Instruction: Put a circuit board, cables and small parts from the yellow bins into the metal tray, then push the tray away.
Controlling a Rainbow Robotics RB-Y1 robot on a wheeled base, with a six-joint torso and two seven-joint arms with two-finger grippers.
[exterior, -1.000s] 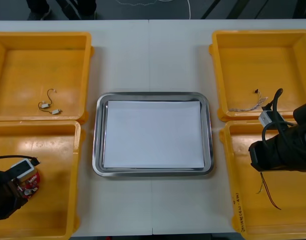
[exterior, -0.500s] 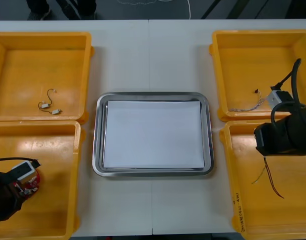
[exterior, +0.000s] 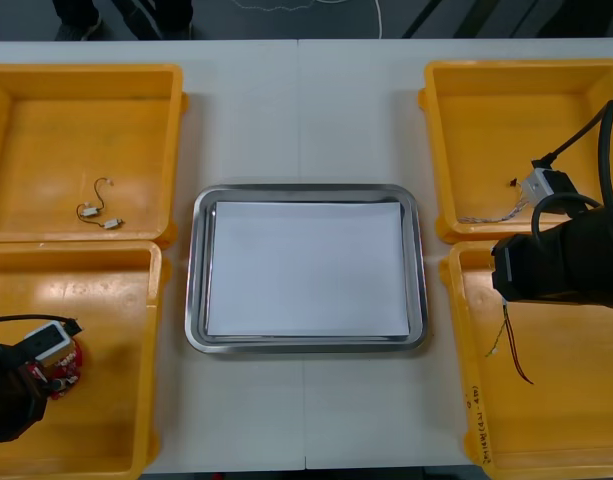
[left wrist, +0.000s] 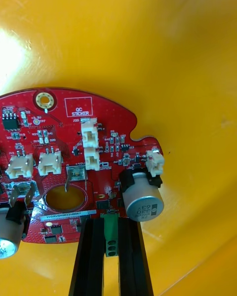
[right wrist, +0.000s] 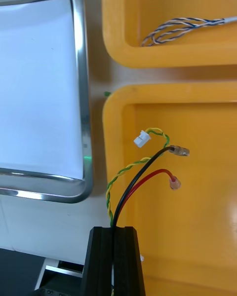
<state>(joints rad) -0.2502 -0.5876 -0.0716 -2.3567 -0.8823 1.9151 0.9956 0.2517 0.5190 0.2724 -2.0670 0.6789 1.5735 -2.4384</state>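
Observation:
A round red circuit board [left wrist: 74,143] lies on the floor of the near left yellow bin [exterior: 116,420]. My left gripper [left wrist: 108,222] is shut on the green connector at the board's edge. From above, the board [exterior: 66,365] peeks out beside the left gripper [exterior: 44,378]. My right gripper [right wrist: 112,229] is shut on the red and yellow cable [right wrist: 143,172], whose loose ends hang over the near right bin [right wrist: 197,128]. In the front view the right gripper [exterior: 504,295] is at that bin's inner edge, and the cable [exterior: 508,350] dangles below it. The metal tray [exterior: 193,270] is white inside.
The far left bin [exterior: 46,110] holds a small wired part [exterior: 98,210]. A twisted blue and white cable [exterior: 491,215] lies in the far right bin [exterior: 506,100], and it shows in the right wrist view [right wrist: 173,27] beyond the tray's rim [right wrist: 84,103].
The left fingers have come together onto the board's green connector. The right arm has lifted the cable and carried it left, toward the tray.

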